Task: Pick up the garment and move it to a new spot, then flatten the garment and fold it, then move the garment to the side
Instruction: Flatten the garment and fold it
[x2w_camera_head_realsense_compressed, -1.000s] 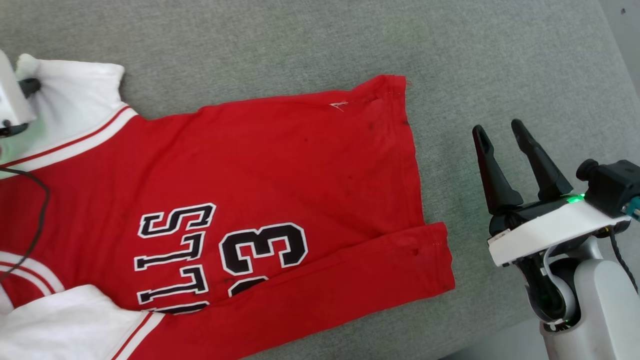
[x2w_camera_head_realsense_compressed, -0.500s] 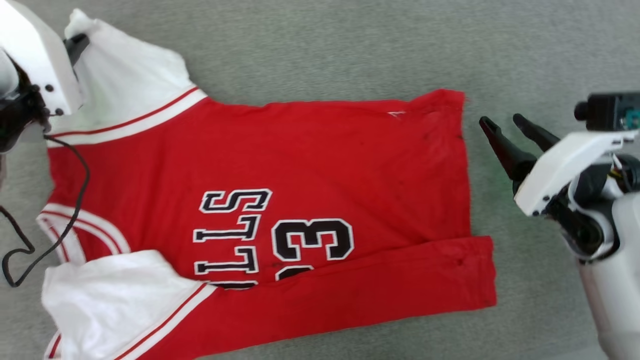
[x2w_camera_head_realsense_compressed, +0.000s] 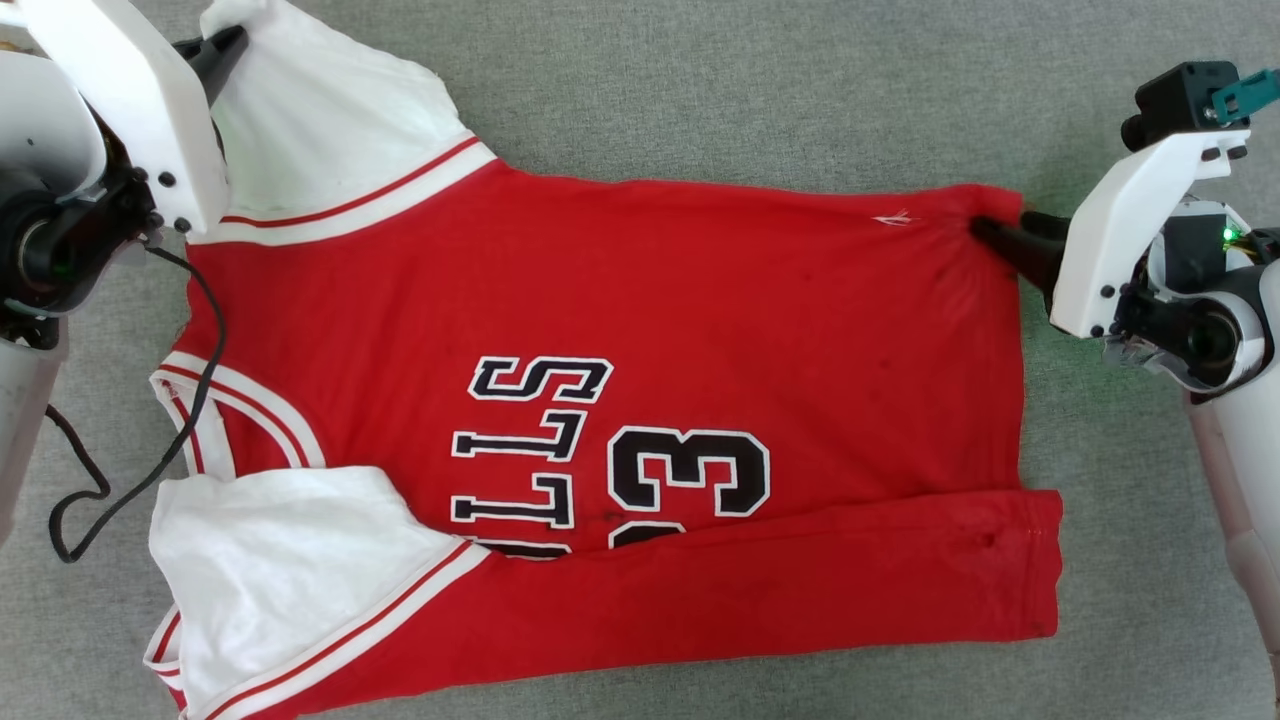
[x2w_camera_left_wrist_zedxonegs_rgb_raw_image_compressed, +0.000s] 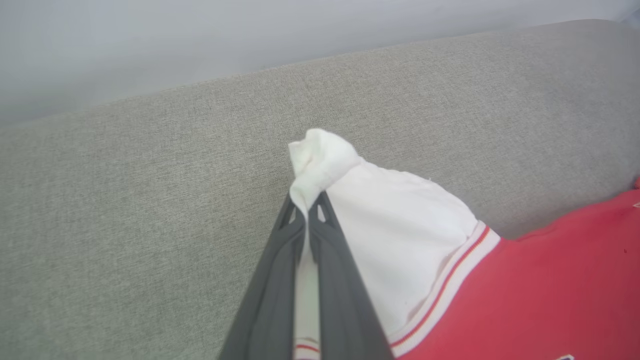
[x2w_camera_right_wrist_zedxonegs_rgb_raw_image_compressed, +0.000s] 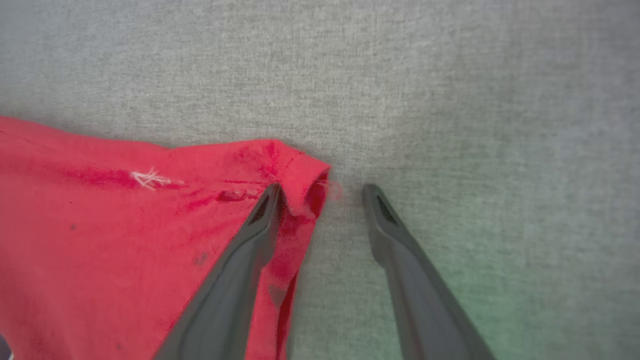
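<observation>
Quick status, mid-job. The garment (x2w_camera_head_realsense_compressed: 640, 300) is lying spread out on the grey fabric surface (x2w_camera_head_realsense_compressed: 800, 80), mostly flat, print side up. So imo the pick-up-and-relocate bit is done and the flattening is pretty much there.

The near long edge (x2w_camera_head_realsense_compressed: 800, 580) looks folded in over the body already, since it covers the bottom of the number. The near white sleeve (x2w_camera_head_realsense_compressed: 280, 560) is flopped onto the chest too, so the fold is partly started afaict.

My left claw (x2w_camera_left_wrist_zedxonegs_rgb_raw_image_compressed: 306, 215) is clamped tight on the tip of the far white sleeve (x2w_camera_head_realsense_compressed: 330, 120), w/ cloth bunched above the fingertips. My right claw (x2w_camera_right_wrist_zedxonegs_rgb_raw_image_compressed: 321, 189) is at the far hem corner (x2w_camera_right_wrist_zedxonegs_rgb_raw_image_compressed: 300, 170), fingers apart. One finger is on the red cloth, the other on bare grey surface, so no grip there yet.

Left to do: grab that corner, bring the far edge over, finish the folds, then move the bundle to the side.
</observation>
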